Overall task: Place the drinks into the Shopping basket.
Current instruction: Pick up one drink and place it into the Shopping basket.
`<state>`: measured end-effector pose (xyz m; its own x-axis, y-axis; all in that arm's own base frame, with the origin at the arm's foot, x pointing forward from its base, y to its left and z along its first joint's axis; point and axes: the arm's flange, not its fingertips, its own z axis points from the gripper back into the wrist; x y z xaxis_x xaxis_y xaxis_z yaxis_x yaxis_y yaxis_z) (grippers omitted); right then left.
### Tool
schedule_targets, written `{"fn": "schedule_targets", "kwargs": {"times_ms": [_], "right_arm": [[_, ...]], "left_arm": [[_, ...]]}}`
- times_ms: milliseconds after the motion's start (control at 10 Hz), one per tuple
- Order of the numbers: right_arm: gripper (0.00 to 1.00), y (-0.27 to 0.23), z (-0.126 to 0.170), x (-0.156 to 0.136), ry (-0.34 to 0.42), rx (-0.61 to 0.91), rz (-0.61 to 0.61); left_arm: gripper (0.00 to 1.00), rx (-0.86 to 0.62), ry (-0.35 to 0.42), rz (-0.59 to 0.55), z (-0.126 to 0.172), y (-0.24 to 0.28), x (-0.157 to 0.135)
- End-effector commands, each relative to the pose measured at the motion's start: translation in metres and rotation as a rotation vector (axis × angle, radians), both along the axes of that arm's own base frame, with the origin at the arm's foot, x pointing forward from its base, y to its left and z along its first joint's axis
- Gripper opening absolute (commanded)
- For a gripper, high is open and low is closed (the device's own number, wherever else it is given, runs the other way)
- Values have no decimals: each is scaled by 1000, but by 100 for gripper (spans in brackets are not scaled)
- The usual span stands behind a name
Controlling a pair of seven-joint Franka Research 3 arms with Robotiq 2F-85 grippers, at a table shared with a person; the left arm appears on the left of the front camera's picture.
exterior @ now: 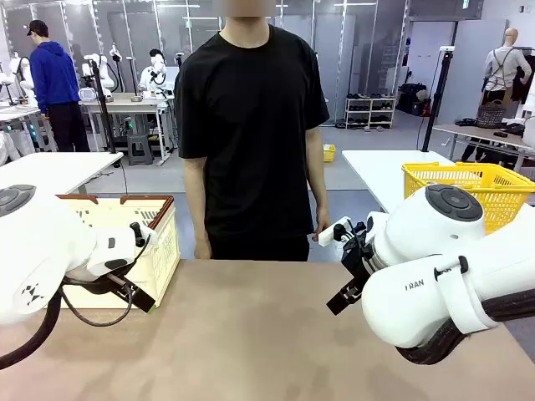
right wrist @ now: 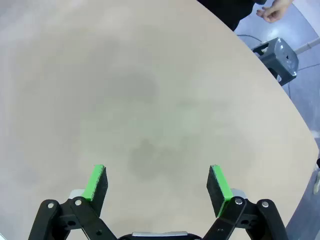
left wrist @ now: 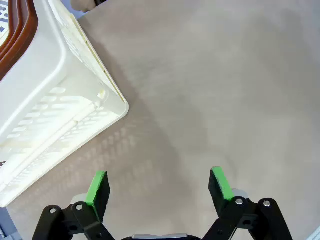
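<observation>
we see the left gripper (left wrist: 159, 176) with its jaws spread wide and nothing between the green pads (left wrist: 97, 186), hanging over bare tabletop. the shopping basket (left wrist: 55, 95) is just beside it, up and to the left in the left wrist view. its cream slotted wall and one rounded bottom corner face the gripper, apart from the fingers, and the brown-red rim shows at the top left edge. in the front view the basket stands on the table (exterior: 251, 334) at the robot's left side, towards the far edge, with the left arm partly in front of it. the right gripper (right wrist: 157, 175) is likewise wide open and empty, above plain tan surface; the table's curved edge runs down the right side of the right wrist view. a person (exterior: 251, 125) in a black t-shirt stands at the far side, about the middle, arms down. one hand (right wrist: 274, 11) shows at the top of the right wrist view, beyond the table edge, near a grey stool (right wrist: 277, 52) on the floor. a yellow mesh basket (exterior: 468, 180) sits on another white table behind the right arm.
</observation>
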<state>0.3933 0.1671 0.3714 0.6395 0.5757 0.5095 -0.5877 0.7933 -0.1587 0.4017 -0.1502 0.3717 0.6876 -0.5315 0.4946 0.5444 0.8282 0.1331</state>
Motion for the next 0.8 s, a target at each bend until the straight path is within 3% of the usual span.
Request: {"fn": "schedule_targets", "kwargs": {"times_ms": [0, 700], "right_arm": [[100, 0, 0, 0, 0, 0, 0], [100, 0, 0, 0, 0, 0, 0]], "left_arm": [[100, 0, 0, 0, 0, 0, 0], [100, 0, 0, 0, 0, 0, 0]]}}
